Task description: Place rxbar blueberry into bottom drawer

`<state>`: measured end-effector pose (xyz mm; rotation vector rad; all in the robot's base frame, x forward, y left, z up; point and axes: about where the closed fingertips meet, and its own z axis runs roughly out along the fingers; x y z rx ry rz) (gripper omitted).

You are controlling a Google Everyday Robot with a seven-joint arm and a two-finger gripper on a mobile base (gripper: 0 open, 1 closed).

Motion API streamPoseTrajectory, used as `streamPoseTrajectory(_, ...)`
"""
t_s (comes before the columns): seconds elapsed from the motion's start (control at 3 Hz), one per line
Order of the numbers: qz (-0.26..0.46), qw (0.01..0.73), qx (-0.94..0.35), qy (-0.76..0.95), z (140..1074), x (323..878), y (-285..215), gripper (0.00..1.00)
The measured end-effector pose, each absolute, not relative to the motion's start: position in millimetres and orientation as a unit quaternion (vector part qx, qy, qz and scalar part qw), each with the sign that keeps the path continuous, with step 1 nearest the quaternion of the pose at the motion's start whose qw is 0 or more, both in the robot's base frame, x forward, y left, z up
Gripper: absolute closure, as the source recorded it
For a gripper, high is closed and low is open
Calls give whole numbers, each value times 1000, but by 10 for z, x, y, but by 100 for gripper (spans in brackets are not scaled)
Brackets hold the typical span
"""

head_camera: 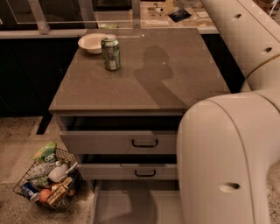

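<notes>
The rxbar blueberry [180, 14], a small flat dark blue wrapper with pale marks, is held up at the top of the view, above the back edge of the cabinet top. My gripper [174, 9] is shut on it there and is mostly cut off by the top edge. My white arm [227, 153] fills the right side and runs up to the gripper. The bottom drawer [131, 205] is pulled open at the bottom of the view. Its grey floor shows bare, and its right part is hidden behind my arm.
A green soda can [110, 52] and a white bowl [91, 43] stand at the back left of the cabinet top [144, 83]. The two upper drawers with black handles [145, 143] stick out slightly. A wire basket of groceries [48, 179] sits on the floor at the left.
</notes>
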<state>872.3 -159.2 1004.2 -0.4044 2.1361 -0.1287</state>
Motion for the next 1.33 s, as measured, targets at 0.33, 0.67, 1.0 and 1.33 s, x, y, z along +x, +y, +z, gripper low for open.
streamPoseTrajectory(0.33, -68, 464, -168, 867, 10144, 8408, -1725, 100)
streamPoseTrajectory(0.67, -76, 477, -174, 858, 10328, 7973, -1900, 100)
streamPoseTrajectory(1.0, -86, 488, -177, 850, 10392, 7496, -2088, 100)
streamPoseTrajectory(1.33, -87, 493, -186, 846, 10349, 7201, -2244, 100)
